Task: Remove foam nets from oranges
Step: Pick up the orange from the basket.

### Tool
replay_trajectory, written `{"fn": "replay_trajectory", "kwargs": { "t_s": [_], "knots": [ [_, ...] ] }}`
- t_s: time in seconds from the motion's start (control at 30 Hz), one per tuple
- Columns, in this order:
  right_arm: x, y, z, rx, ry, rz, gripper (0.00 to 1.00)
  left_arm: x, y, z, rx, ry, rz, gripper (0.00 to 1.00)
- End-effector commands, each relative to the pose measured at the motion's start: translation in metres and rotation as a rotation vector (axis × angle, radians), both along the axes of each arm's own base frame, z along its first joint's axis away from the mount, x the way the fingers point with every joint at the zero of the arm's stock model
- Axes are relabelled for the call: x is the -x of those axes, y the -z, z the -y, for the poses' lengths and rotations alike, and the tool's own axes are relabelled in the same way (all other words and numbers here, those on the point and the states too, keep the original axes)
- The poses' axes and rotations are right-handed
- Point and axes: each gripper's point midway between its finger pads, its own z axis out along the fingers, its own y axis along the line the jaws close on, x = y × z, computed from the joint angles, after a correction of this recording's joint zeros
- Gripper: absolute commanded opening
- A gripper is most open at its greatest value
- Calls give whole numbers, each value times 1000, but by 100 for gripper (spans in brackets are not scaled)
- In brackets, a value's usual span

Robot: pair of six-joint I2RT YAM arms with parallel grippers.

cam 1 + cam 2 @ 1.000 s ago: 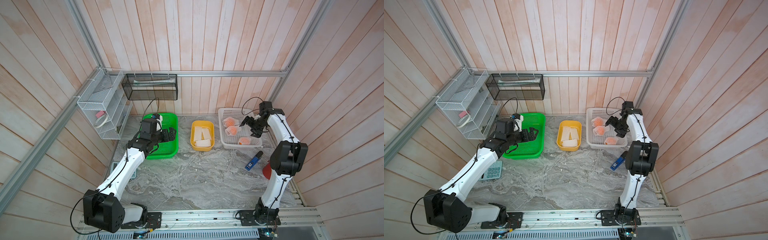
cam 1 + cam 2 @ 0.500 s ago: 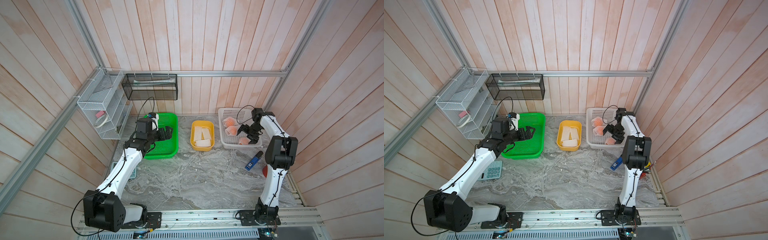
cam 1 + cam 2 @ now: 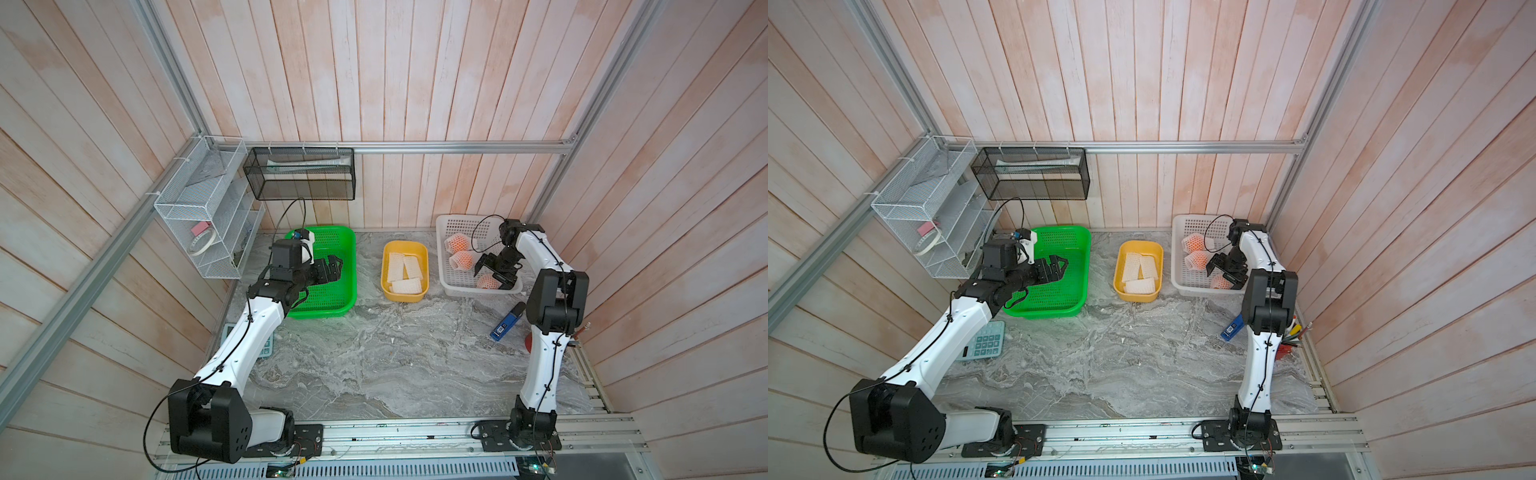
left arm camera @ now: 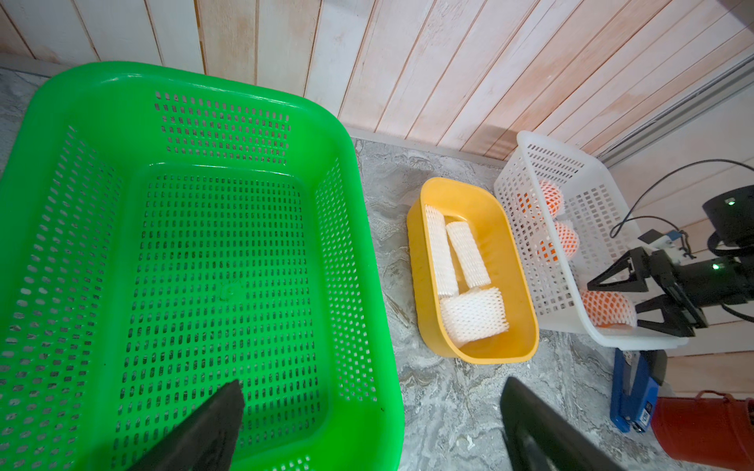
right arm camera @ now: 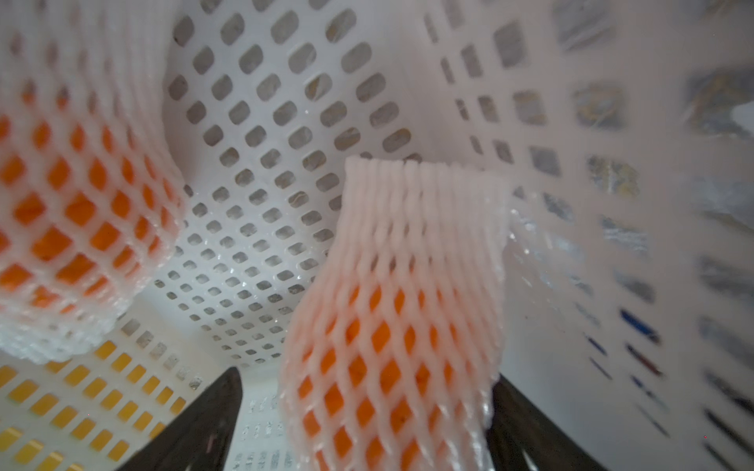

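Three oranges in white foam nets lie in the white basket (image 3: 441, 266): two at the back (image 3: 456, 242) (image 3: 461, 260) and one at the front (image 3: 485, 283). My right gripper (image 3: 490, 277) is down in the basket, open, and its fingers straddle the front netted orange (image 5: 391, 326). One finger (image 5: 212, 407) stands apart from the net while the other sits against it. Another netted orange (image 5: 73, 204) lies close beside. Three empty foam nets (image 3: 407, 286) lie in the yellow tub (image 3: 384, 270). My left gripper (image 4: 371, 391) hangs open and empty over the green basket (image 4: 359, 228).
A blue object (image 3: 507, 324) and a red container (image 4: 701, 432) sit on the table near the right arm's base. A calculator (image 3: 984, 345) lies by the left arm. A white wire rack (image 3: 199, 216) and a black mesh basket (image 3: 299, 178) hang on the walls.
My right gripper has come down into the white basket and moved forward around the front netted orange, its jaws narrowing a little. The left gripper stays over the green basket.
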Motion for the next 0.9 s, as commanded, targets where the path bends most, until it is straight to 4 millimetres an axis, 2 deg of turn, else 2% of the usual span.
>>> {"fn": "replay_trajectory", "kwargs": {
  "t_s": [0.0,0.13,0.23,0.43,0.63,0.67,0.87],
  "knots": [
    [7,20,4,21,-35,-76,85,-1,1,-3,-5,-3,14,100],
    [9,25,2,16,-60,-89,73,-1,3,-5,-7,-9,7,100],
    [2,12,6,40,-72,-51,60,0,4,-6,-13,-10,7,100],
    [-12,-25,16,124,-104,82,58,-1,2,-9,-22,-27,9,100],
    [-18,-51,14,130,-105,237,56,-4,-5,-7,-10,-20,25,100],
    [-21,-59,13,129,-104,276,52,-5,-6,-8,-11,-26,27,100],
    [-37,-113,13,153,-98,480,51,-9,-12,-5,7,-24,36,100]
  ]
}}
